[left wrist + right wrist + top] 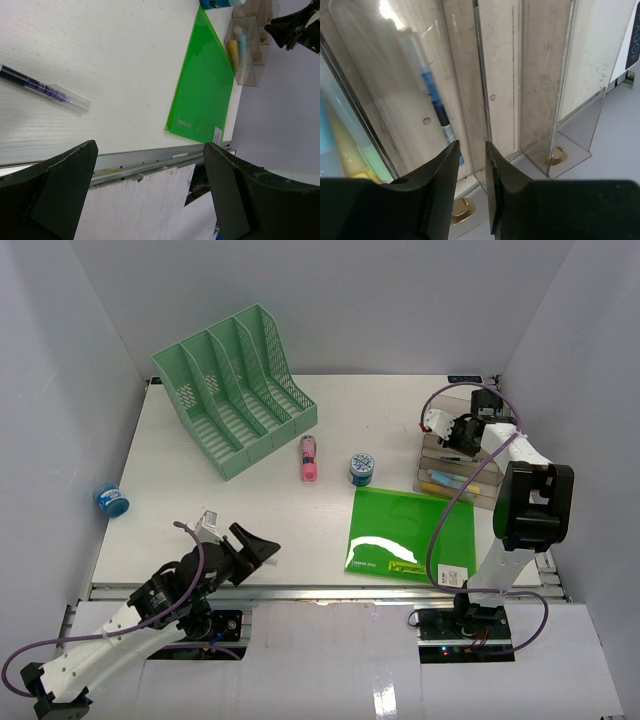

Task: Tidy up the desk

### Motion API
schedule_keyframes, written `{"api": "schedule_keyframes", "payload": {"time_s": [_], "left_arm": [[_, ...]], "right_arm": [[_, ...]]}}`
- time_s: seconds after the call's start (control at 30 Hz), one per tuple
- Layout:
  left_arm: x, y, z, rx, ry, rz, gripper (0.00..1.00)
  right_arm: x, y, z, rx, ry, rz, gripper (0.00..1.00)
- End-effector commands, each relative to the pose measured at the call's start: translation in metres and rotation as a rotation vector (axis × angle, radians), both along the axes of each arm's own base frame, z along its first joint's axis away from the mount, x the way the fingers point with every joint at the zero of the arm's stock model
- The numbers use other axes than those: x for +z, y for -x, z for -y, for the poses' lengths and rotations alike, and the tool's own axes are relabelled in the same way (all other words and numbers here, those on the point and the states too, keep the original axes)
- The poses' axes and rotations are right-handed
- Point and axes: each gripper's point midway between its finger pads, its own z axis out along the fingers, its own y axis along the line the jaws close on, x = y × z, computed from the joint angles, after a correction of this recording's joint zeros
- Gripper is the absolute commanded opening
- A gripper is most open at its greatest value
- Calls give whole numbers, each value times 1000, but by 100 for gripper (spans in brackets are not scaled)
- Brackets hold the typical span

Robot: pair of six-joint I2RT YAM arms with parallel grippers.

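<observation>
The white desk (200, 520) has a silver rail (145, 162) along its front edge. My left gripper (255, 548) is low over the front left of the desk, jaws wide open and empty (150, 185). A clear pen with a purple and black core (45, 90) lies on the desk just ahead of it. My right gripper (447, 426) hangs over the clear acrylic organizer (458, 468) at the right. Its fingers (445, 170) stand a narrow gap apart and hold nothing, just above a divider. A blue pen (432, 95) lies in one compartment, and highlighters (345, 145) in another.
A green file rack (235, 390) stands at the back left. A pink highlighter (308, 460) and a small blue round tub (361, 469) lie mid-desk. A green folder (412, 535) lies at the front right. A blue roll (111, 501) sits by the left wall.
</observation>
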Motion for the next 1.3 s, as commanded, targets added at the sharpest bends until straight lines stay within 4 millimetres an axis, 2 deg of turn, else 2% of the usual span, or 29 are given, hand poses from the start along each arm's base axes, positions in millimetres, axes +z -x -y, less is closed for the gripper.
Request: {"api": "schedule_keyframes", "payload": {"time_s": [0.0, 0.07, 0.17, 0.23, 0.3, 0.4, 0.53, 0.6, 0.7, 0.8, 0.87, 1.1, 1.27], "left_arm": [[-12, 0, -12, 106, 3, -98, 98], [-18, 1, -20, 164, -1, -150, 98], [-25, 4, -29, 223, -29, -220, 98], [-29, 7, -35, 248, -72, -255, 98], [-29, 8, -39, 267, -110, -284, 97], [-32, 10, -46, 315, -177, -345, 94], [-35, 11, -52, 372, -295, -431, 90], [-32, 4, -47, 374, -348, -441, 88], [-30, -6, -39, 361, -397, -434, 85], [-25, -26, -28, 358, -422, -436, 82], [-30, -39, -26, 336, -438, -472, 81], [-50, -58, -32, 319, -400, -554, 62], [-64, -62, -34, 325, -432, -616, 61]], "right_arm": [[-7, -2, -3, 26, -4, 5, 36], [-7, -2, -3, 20, -9, 4, 39], [5, -2, -6, -10, -49, 24, 42], [33, -2, -15, -16, -110, 66, 45], [52, 8, -26, -16, -181, 66, 50], [88, 39, -64, 50, -378, 54, 61], [121, 103, -117, 165, -633, -21, 71], [127, 140, -145, 233, -752, -90, 73], [125, 177, -168, 288, -871, -164, 73], [136, 192, -177, 301, -945, -149, 74], [138, 202, -183, 316, -997, -163, 74], [132, 226, -192, 347, -1080, -223, 74], [128, 235, -194, 359, -1097, -235, 74]]}}
